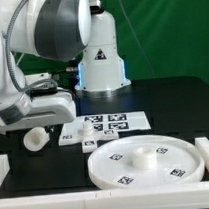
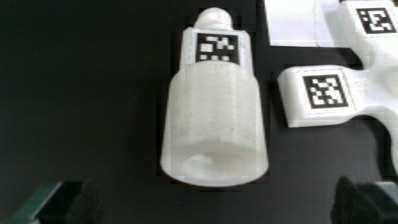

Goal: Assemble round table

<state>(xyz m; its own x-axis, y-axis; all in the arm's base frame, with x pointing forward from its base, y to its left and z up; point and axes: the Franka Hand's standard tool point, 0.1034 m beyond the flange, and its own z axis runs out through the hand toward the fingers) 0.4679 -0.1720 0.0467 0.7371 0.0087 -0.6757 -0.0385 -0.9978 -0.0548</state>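
Evidently pickup stage: jaws wide, empty, poised over the short white plastic cylindrical leg (image 2: 217, 110); next, lower centred and close.

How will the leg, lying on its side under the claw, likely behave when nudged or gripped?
The leg is a cylinder on its side, so a sideways nudge would probably roll it. It looks like rigid plastic, likely stiff and light. Its round surface may slip unless the open claw closes squarely across it.
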